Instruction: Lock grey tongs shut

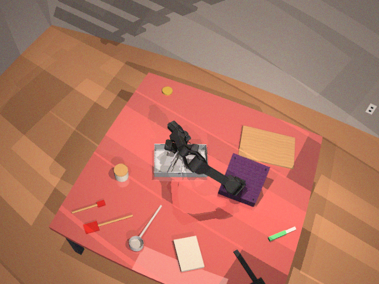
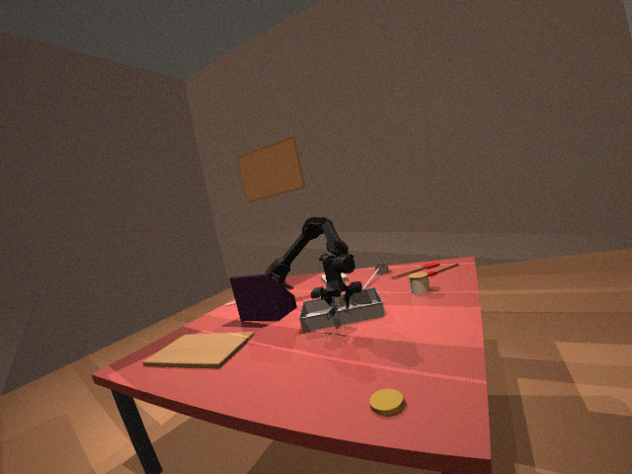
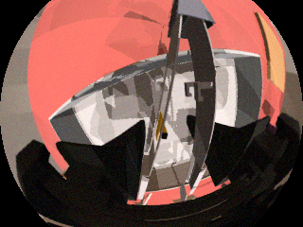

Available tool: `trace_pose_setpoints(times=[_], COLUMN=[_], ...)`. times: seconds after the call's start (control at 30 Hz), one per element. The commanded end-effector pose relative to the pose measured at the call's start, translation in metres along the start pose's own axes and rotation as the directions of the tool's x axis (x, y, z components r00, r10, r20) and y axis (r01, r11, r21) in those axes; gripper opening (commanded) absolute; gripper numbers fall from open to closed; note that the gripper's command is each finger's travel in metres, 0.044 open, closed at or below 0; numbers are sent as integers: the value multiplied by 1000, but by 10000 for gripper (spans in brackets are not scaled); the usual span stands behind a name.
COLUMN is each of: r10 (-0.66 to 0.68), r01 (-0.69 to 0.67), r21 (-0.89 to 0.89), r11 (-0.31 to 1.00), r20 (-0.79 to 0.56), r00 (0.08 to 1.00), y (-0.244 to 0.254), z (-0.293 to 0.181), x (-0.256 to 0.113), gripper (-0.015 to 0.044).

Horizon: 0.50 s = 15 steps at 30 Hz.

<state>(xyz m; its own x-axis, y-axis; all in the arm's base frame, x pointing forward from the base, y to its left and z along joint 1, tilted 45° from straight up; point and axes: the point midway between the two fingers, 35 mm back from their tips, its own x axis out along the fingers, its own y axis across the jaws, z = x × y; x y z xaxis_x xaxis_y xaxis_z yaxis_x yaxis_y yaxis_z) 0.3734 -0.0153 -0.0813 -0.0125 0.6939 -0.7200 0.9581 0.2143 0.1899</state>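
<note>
The grey tongs (image 3: 204, 95) (image 1: 173, 161) lie across the roasting tin (image 1: 165, 174) (image 2: 316, 321) (image 3: 248, 87), hinge over its back wall and tips toward its front wall. Their two arms stand apart. In the wrist view my gripper (image 3: 166, 121) (image 2: 339, 304) has its fingers about half apart, one outside each arm of the tongs, and appears shut on them; exact contact is hard to see. A small yellow part shows between the arms. In the top view my arm hides the hinge and fingertips. The wooden board (image 1: 266, 148) (image 2: 201, 349) (image 3: 272, 52) bears nothing.
The arm's base stands on a purple block (image 1: 249, 174) (image 2: 260, 300) between tin and board. A yellow disc (image 1: 167, 90) (image 2: 386, 401) lies at the back. A lidded jar (image 1: 121, 172) stands left. A ladle (image 1: 136, 243), red-headed tools and a pale block (image 1: 188, 253) lie in front.
</note>
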Motion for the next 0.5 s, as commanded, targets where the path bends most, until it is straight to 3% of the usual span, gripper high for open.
trace_pose_setpoints(times=[0.0, 0.47], r10=[-1, -1], r01=[1, 1], r21=[-1, -1], r11=[1000, 1000], r20=[0, 0], r00=[1000, 1000], y=[0, 0], z=[0, 0], x=[0, 0], gripper=[208, 115])
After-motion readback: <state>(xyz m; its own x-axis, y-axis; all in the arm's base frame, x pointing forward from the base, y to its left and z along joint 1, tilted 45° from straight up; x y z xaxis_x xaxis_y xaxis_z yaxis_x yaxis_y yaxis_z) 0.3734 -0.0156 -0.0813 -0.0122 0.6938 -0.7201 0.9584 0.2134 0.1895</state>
